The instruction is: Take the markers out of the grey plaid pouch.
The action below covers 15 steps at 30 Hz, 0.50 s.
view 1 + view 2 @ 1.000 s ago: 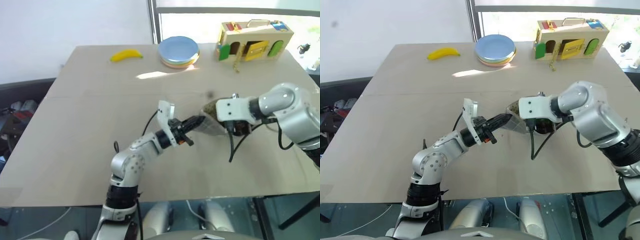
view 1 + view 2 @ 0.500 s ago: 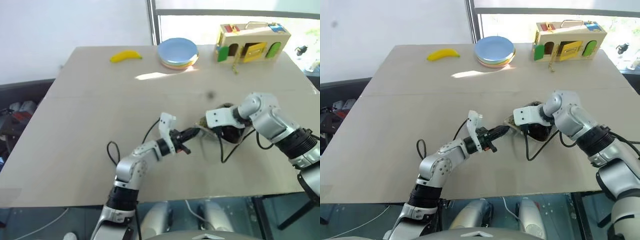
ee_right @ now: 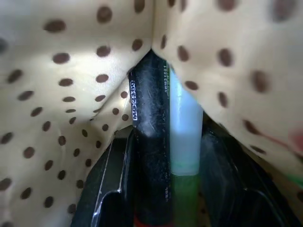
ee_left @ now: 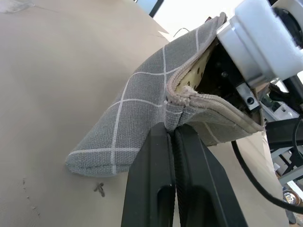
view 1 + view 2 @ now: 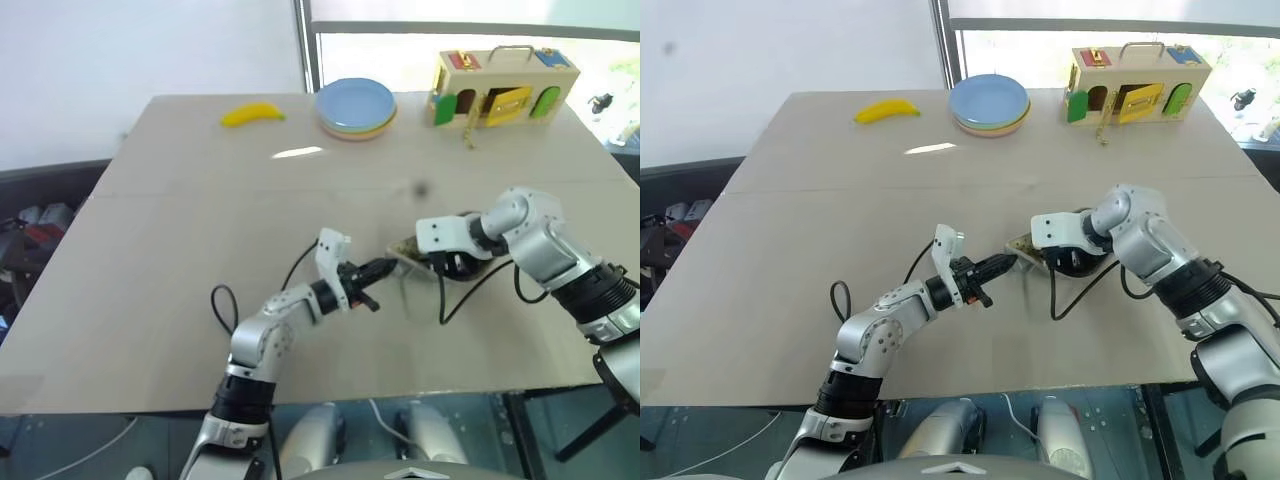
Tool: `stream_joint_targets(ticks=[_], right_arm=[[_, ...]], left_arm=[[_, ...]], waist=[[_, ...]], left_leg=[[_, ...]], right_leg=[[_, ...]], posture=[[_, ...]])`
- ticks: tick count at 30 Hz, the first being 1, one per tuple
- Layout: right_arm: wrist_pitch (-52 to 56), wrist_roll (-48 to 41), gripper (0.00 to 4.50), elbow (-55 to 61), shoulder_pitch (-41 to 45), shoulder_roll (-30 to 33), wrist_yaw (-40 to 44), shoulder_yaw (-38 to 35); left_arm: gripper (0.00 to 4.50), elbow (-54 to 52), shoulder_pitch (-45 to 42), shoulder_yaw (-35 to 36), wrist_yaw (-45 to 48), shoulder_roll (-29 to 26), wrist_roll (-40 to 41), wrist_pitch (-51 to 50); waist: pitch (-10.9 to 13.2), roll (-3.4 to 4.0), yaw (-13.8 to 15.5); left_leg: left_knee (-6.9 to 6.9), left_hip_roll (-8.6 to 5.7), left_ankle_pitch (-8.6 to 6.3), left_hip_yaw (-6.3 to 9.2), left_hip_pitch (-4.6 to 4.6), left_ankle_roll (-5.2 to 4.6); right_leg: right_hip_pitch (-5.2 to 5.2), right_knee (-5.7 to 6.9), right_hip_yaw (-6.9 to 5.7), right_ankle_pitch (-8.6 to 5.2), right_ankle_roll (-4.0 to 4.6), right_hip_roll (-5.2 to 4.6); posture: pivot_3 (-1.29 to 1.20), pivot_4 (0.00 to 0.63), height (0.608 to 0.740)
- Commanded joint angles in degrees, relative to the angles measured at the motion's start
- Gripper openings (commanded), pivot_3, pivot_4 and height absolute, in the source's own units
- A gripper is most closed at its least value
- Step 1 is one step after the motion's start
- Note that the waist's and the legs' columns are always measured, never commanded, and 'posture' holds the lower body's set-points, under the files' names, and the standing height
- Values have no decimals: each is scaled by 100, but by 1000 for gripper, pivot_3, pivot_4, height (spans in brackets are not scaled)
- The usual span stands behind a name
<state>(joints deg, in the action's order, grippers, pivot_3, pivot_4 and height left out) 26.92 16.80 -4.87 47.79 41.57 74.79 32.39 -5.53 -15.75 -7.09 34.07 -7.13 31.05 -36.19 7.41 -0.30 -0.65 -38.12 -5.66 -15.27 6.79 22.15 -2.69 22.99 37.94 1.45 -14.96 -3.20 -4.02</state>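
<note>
Pouch: soft grey plaid fabric pouch [image 4: 142, 118], mid-frame right of centre in head views, mouth held open.
Left gripper [image 4: 174, 135]: clamped on pouch rim.
Right gripper [image 3: 165, 156]: inside dotted lining, fingers straddling black and pale-green markers [image 3: 163, 142], hold not confirmed.
Risk: lining caught alongside markers, dragging pouch; rim slipping free.

Beige table [image 5: 170, 250], banana [image 5: 252, 112], stacked plates [image 5: 356, 104], wooden box [image 5: 504, 84], pouch [image 4: 142, 118]

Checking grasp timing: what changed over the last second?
The grey plaid pouch came down from mid-air to the table, both arms lowering with it. The right gripper, inside the pouch, went from wide open to closing around the two markers; its fingers now flank them. The left gripper stayed pinched on the pouch's opening edge. Banana, plates and wooden toy box stayed put.
</note>
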Motion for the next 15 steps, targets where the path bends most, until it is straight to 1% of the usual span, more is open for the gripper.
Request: stream_joint_targets(ticks=[1, 4, 7, 11, 15], right_arm=[[256, -219, 1312, 502, 99, 176, 47, -566], [425, -450, 1312, 937, 39, 409, 235, -753], [536, -599, 1312, 1221, 34, 603, 245, -933], [583, -646, 1312, 1410, 41, 794, 189, -1051], [568, -731, 1312, 1473, -42, 755, 19, -1099]], left_arm=[[0, 5, -22, 38, -37, -64, -76, 14], [0, -17, -40, 29, -76, -68, -104, 33], [0, -45, -108, 74, -164, -28, -104, 68], [0, -27, -182, 115, -266, -14, -163, 142], [0, -34, -233, 142, -307, -21, -144, 158]], waist=[[4, 2, 6], [5, 2, 15], [5, 2, 30], [6, 2, 45], [6, 2, 41]], left_leg=[[1, 0, 0, 0, 5, 0], [2, 0, 0, 4, 19, 0], [-7, -1, 1, 9, 67, 0], [-4, -2, 1, 8, 71, 0], [-3, -2, 1, 7, 70, 0]], right_leg=[[5, 0, -1, 0, 0, 0], [14, -5, -4, 0, 0, -1], [53, -3, -9, 0, 0, -2], [57, -5, -9, 0, 0, -4], [57, -4, -8, 0, 0, -3]], posture=[[0, 150, 740], [0, 150, 740], [0, 150, 740], [0, 150, 740], [0, 150, 740]])
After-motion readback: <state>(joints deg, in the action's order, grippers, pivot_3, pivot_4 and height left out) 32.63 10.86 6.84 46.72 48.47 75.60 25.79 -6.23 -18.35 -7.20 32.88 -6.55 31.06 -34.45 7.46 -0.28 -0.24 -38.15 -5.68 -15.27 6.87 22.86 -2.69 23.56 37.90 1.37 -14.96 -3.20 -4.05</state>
